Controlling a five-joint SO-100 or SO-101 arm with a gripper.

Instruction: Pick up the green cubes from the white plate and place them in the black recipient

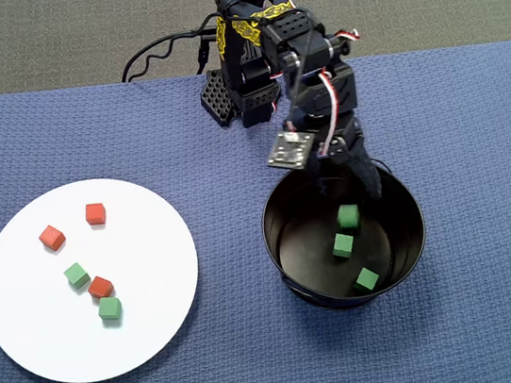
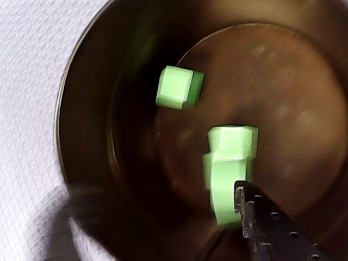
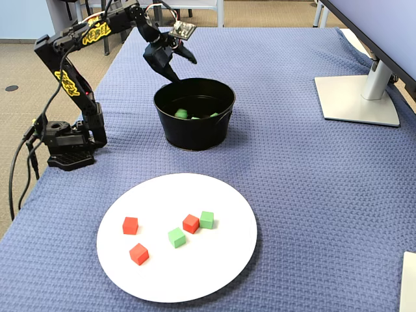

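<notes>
A: Risk, left to right in the overhead view: on the white plate (image 1: 25,310), two green cubes (image 1: 77,275) flank a red cube (image 1: 100,287); a wide grasp may snag it.

B: Right: gripper (image 1: 359,198) over the black pot (image 1: 282,209), jaws apart, empty. Three green cubes inside.

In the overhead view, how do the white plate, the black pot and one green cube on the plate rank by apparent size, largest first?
1. The white plate, clearly widest.
2. The black pot, narrower than the plate.
3. The green cube, by far the smallest.
</notes>
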